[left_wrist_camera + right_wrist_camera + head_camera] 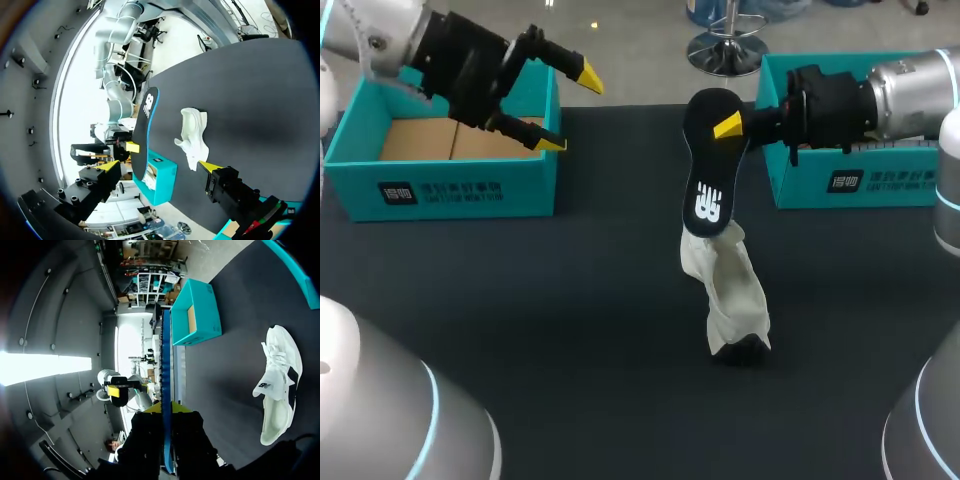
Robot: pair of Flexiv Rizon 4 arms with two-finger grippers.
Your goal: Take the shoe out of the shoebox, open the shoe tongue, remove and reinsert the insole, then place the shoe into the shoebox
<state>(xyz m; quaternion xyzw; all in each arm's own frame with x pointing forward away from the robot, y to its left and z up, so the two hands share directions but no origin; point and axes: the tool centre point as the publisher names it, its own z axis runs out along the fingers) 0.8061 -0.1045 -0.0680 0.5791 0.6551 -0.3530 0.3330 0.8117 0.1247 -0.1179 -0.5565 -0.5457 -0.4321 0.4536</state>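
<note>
**Right gripper clamps the one insole above the shoe; left gripper wide open and holding nothing**

Your right gripper (725, 127) is closed on the black insole (705, 180). In the right wrist view the insole (166, 390) runs edge-on between the two fingers of that gripper (167, 411), pinched from both sides. Only one yellow tip shows in the head view, lying against the insole's face; the other is behind it. The insole hangs in the air directly above the shoe, white logo facing the head camera. Its lower end is well above the shoe, and the two do not touch.

There is one shoe (730, 290), white with a dark patch at one end, resting on the dark table (570, 320). Neither gripper touches it. The right wrist view shows its opening and laces (280, 390).

Your left gripper (570, 110) has its fingers spread wide with nothing between them. It sits well apart from the shoe, raised over the near corner of a box on your left arm's side. From the left wrist view, the gripper (160, 165) looks out towards the shoe (195, 135) and the raised insole (145, 120).

There are two teal boxes. The left box (440, 190) stands well away from the shoe with its brown cardboard floor showing. The right box (860, 180) stands on the shoe's other side, behind your right arm.
</note>
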